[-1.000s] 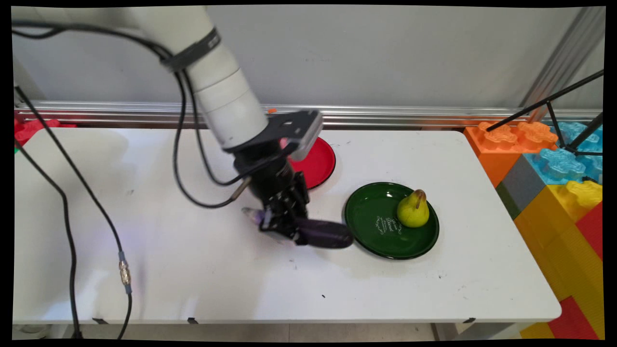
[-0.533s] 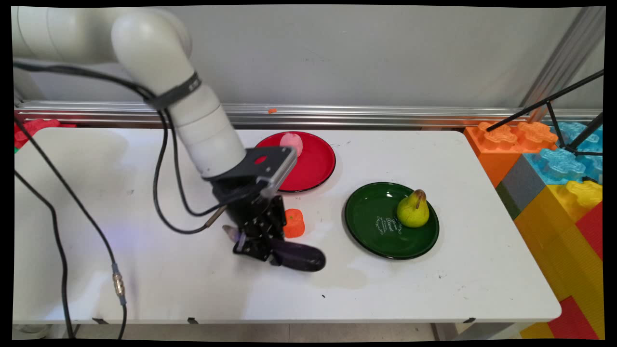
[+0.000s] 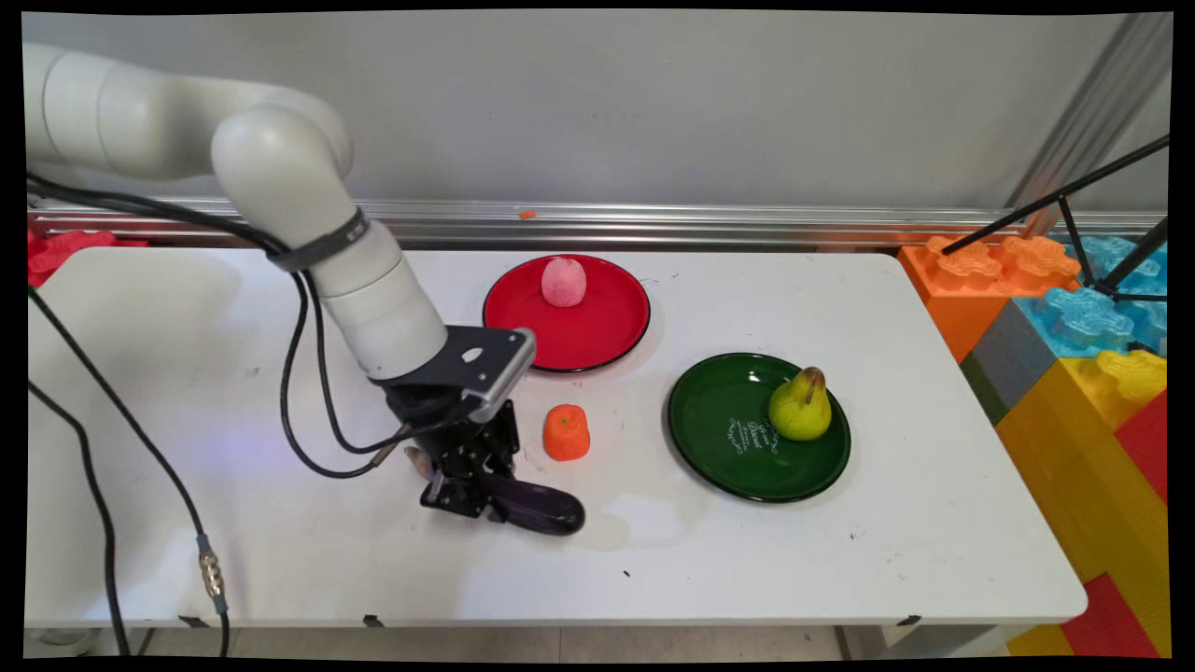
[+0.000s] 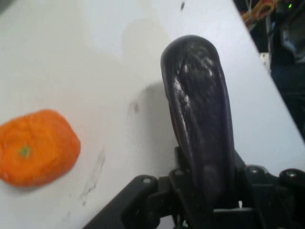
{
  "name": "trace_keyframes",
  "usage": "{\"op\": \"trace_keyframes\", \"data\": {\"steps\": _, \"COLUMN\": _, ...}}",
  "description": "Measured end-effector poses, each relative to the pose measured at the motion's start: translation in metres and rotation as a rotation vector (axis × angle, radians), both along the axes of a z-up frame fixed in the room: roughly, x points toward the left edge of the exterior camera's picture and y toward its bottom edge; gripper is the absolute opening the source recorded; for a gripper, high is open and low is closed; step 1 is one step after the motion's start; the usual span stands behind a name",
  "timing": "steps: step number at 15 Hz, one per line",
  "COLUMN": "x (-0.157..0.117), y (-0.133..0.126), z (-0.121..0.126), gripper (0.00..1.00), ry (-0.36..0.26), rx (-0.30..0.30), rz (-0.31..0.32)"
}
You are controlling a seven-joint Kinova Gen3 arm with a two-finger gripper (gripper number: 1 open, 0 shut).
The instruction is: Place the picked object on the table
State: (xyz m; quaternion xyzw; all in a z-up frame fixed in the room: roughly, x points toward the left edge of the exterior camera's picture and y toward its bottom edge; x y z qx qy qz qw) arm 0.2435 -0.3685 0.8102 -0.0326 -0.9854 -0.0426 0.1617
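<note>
My gripper (image 3: 467, 481) is shut on a dark purple eggplant (image 3: 540, 508), held near its stem end just above the white table (image 3: 794, 560). The eggplant's fat end sticks out to the right. In the hand view the eggplant (image 4: 200, 119) rises from between the black linkage, and an orange fruit (image 4: 37, 147) lies to its left. In the main view this orange (image 3: 567, 432) sits on the table just right of my hand.
A red plate (image 3: 611, 327) with a pink fruit (image 3: 564, 282) sits behind the orange. A green plate (image 3: 728, 439) holding a yellow-green pear (image 3: 801, 405) lies to the right. Large toy blocks (image 3: 1074, 373) stand past the table's right end.
My arm has carried the eggplant leftward and toward the table's near side, away from the green plate. The orange and the pink fruit have come out from behind the arm.
</note>
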Motion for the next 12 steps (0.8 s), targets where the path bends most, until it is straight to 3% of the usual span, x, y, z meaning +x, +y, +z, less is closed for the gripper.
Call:
{"op": "trace_keyframes", "data": {"steps": 11, "x": 0.031, "y": -0.009, "z": -0.034, "gripper": 0.0, "ry": -0.046, "rx": -0.059, "rz": 0.009}}
{"op": "trace_keyframes", "data": {"steps": 12, "x": 0.031, "y": -0.01, "z": -0.035, "gripper": 1.0, "ry": -0.042, "rx": -0.063, "rz": 0.01}}
